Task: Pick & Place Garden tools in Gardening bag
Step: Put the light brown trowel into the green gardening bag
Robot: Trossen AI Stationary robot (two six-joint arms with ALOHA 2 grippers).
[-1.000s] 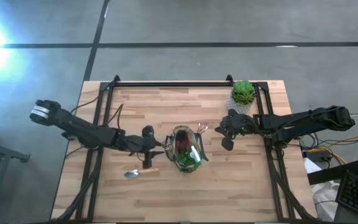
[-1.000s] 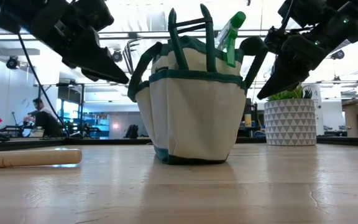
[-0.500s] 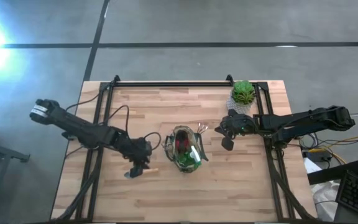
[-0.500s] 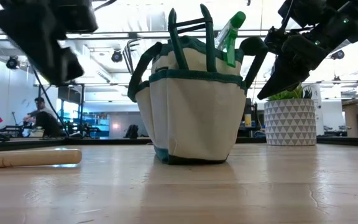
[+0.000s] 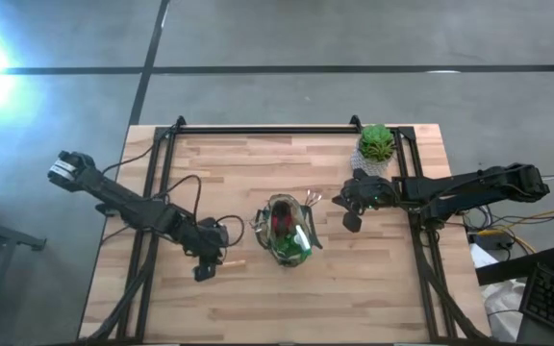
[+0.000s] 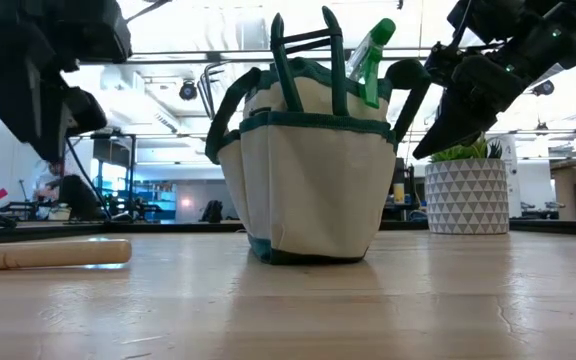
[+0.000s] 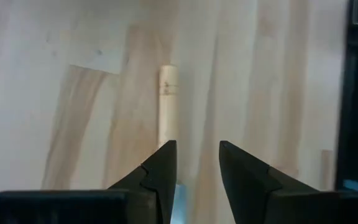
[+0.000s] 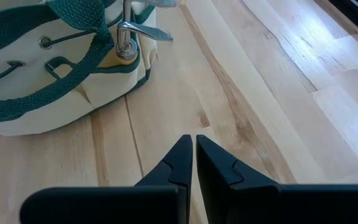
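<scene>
One tool (image 6: 50, 253) left on table (image 5: 354, 288), wooden handle below parted fingers of left gripper (image 7: 194, 165), ungrasped; gardening bag (image 5: 288, 230) at centre; right gripper (image 8: 194, 155) closed, empty, right of bag

Two dark jointed arms, black loose cables

One gardening bag (image 5: 287, 231), one wooden-handled trowel (image 6: 50, 253), one potted plant (image 5: 376, 145).

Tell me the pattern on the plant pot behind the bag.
The plant pot is white with a grey triangle pattern, seen best in the low view.
</scene>
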